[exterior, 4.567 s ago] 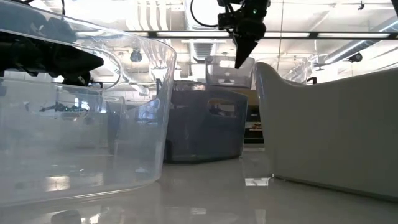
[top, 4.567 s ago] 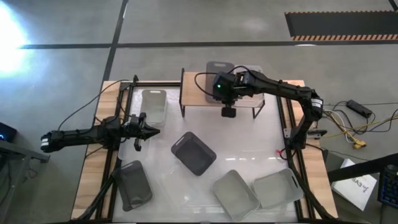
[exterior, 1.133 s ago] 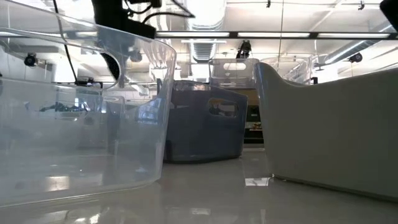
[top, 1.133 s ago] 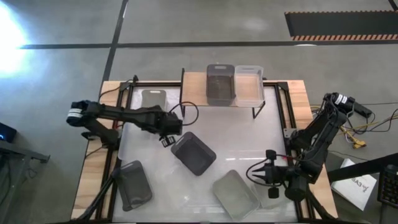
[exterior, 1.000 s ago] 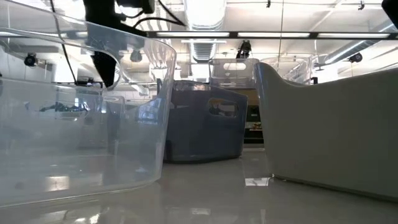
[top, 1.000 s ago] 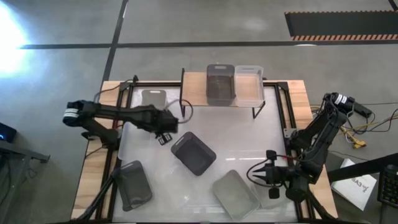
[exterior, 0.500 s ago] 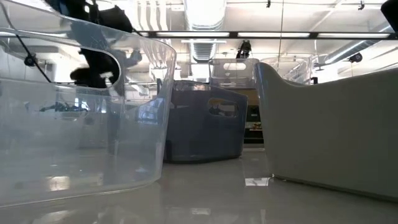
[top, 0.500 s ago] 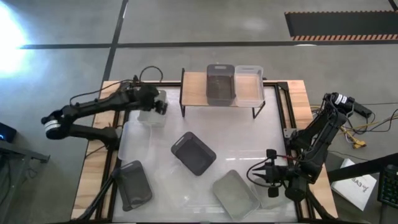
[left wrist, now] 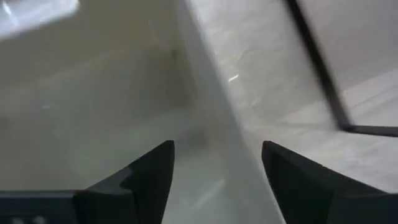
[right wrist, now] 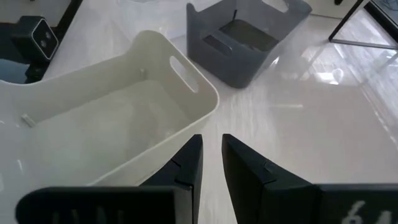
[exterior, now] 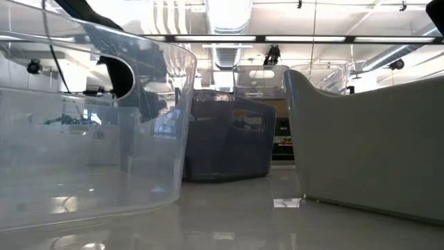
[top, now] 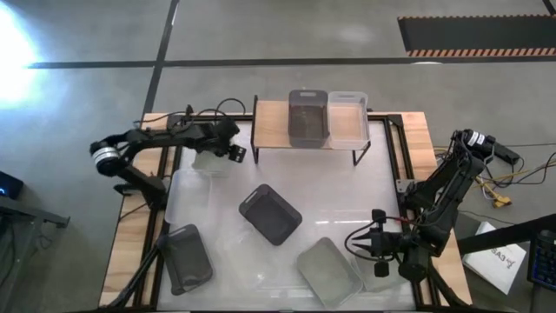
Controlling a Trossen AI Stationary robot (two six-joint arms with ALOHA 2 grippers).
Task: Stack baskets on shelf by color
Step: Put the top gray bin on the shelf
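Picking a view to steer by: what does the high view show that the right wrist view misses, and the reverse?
Only the high view shows the shelf with a dark basket and a clear basket on it, and the left hand, open, over the light basket beside it. Only the right wrist view shows up close the right hand nearly closed, holding nothing. Both show the centre dark grey basket and the front light grey basket.

A glossy white tabletop [top: 347,196] with pale wooden side boards [top: 126,248] stands on a grey concrete floor [top: 261,35] crossed by dark lines. A black mat with a striped orange edge [top: 473,36] lies at the far right. Loose cables — yellow, white, black [top: 495,178] — trail beside the table, near a white paper sheet [top: 506,259].
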